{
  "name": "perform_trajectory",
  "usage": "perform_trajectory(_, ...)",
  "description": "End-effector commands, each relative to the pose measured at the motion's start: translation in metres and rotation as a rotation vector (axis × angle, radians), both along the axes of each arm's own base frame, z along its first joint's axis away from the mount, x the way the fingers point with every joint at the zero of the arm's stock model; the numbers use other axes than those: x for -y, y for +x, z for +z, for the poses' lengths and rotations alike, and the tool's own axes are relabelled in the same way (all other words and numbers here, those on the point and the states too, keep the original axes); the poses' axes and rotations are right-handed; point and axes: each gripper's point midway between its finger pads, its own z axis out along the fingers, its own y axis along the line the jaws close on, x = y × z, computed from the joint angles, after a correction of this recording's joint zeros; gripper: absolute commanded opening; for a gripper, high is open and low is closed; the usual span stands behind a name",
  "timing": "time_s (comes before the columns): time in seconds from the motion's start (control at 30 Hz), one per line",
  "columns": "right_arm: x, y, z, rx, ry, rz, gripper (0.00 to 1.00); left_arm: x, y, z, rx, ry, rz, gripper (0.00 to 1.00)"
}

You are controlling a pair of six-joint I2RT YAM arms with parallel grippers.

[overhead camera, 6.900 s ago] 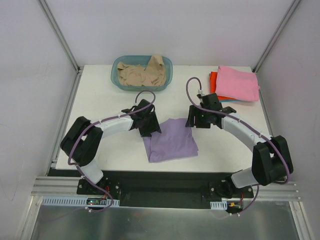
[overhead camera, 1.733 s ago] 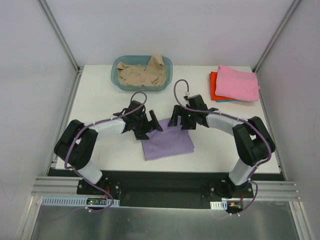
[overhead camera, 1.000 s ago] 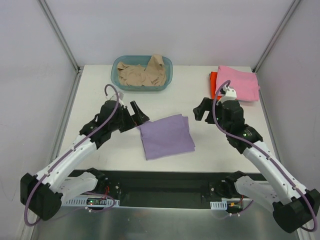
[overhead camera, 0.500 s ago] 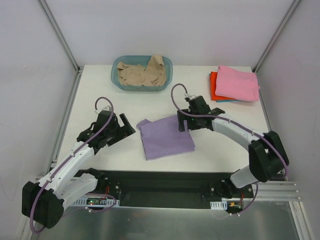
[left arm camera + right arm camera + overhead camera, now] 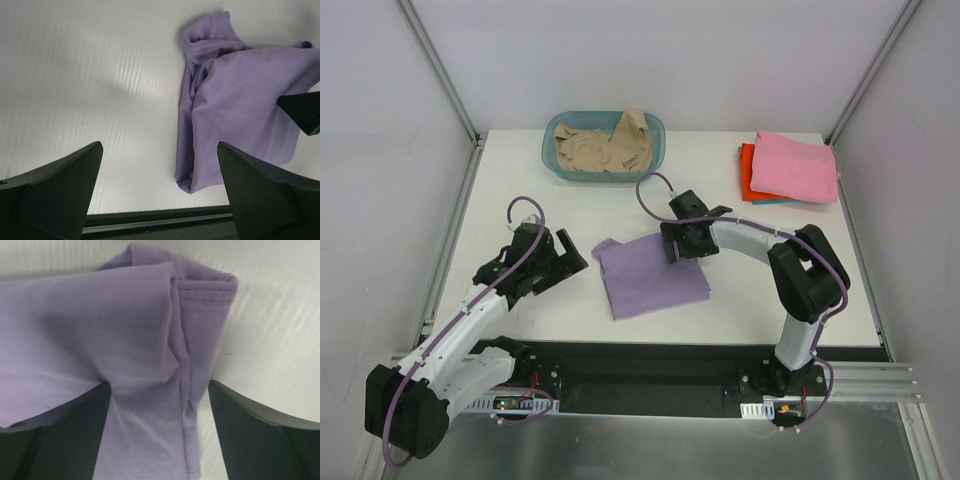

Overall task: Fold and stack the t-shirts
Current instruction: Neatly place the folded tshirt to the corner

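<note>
- Right gripper point(image 5: 672, 247) was moved leftward since before; jaws were spread wide, lavender t-shirt point(image 5: 650, 278) edge between them.
- Left gripper point(image 5: 569, 262) was spread wide, shirt ahead-right, untouched.

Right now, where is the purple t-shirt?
In the overhead view the purple t-shirt lies folded mid-table, nearer than the teal basket, with the right tool over its far right corner.
</note>
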Motion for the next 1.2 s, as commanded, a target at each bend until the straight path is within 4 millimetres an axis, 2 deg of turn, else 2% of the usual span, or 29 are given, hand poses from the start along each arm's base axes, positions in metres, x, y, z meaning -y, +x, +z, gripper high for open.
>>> perform_trajectory(0.0,-0.017,-0.018,-0.031,-0.119,0.084,-0.022,0.78,-0.007,0.000,-0.003,-0.001,0.008,0.032,0.99)
perform_trajectory(0.07,-0.032,-0.020,-0.035,-0.145,0.162,-0.010,0.74,-0.007,0.001,-0.004,-0.007,0.014,0.033,0.99)
perform_trajectory(0.13,-0.035,-0.020,-0.037,-0.153,0.175,-0.019,0.69,-0.006,0.001,-0.004,-0.012,0.014,0.027,0.99)
perform_trajectory(0.23,-0.037,-0.017,-0.034,-0.138,0.185,0.001,0.46,-0.008,0.002,-0.004,-0.010,0.019,0.036,0.99)
perform_trajectory(0.27,-0.039,-0.013,-0.027,-0.113,0.196,0.007,0.28,-0.009,0.002,-0.004,-0.008,0.019,0.038,0.99)
perform_trajectory(0.33,-0.034,-0.001,-0.017,-0.047,0.169,-0.010,0.12,-0.011,0.004,-0.003,-0.005,0.025,0.043,0.99)
perform_trajectory(0.37,-0.027,0.009,-0.006,0.011,0.140,-0.035,0.01,-0.011,0.004,-0.004,-0.008,0.027,0.042,0.99)
perform_trajectory(0.53,0.018,0.053,0.043,0.246,-0.064,-0.181,0.01,-0.014,0.007,-0.002,-0.007,0.033,0.050,0.99)
perform_trajectory(0.7,0.039,0.086,0.088,0.394,-0.171,-0.194,0.01,-0.021,0.011,0.000,-0.002,0.054,0.068,0.99)
perform_trajectory(0.8,0.054,0.104,0.104,0.432,-0.214,-0.203,0.01,-0.024,0.012,-0.001,-0.010,0.057,0.079,0.99)
perform_trajectory(0.83,0.062,0.116,0.118,0.464,-0.221,-0.234,0.01,-0.025,0.012,-0.002,-0.013,0.058,0.080,0.99)
perform_trajectory(0.9,0.070,0.126,0.127,0.489,-0.240,-0.246,0.01,-0.026,0.014,-0.001,-0.011,0.064,0.082,0.99)
perform_trajectory(1.0,0.082,0.146,0.155,0.567,-0.291,-0.252,0.01,-0.028,0.016,-0.001,-0.015,0.074,0.081,0.99)
perform_trajectory(1.03,0.092,0.151,0.165,0.592,-0.347,-0.245,0.01,-0.029,0.016,-0.001,-0.018,0.078,0.086,0.99)
perform_trajectory(1.07,0.091,0.161,0.178,0.630,-0.348,-0.246,0.01,-0.030,0.017,-0.002,-0.021,0.082,0.089,0.99)
perform_trajectory(1.13,0.102,0.173,0.186,0.642,-0.388,-0.236,0.01,-0.031,0.018,-0.001,-0.018,0.090,0.088,0.99)
perform_trajectory(1.17,0.106,0.181,0.199,0.663,-0.402,-0.230,0.01,-0.032,0.019,-0.001,-0.017,0.095,0.086,0.99)
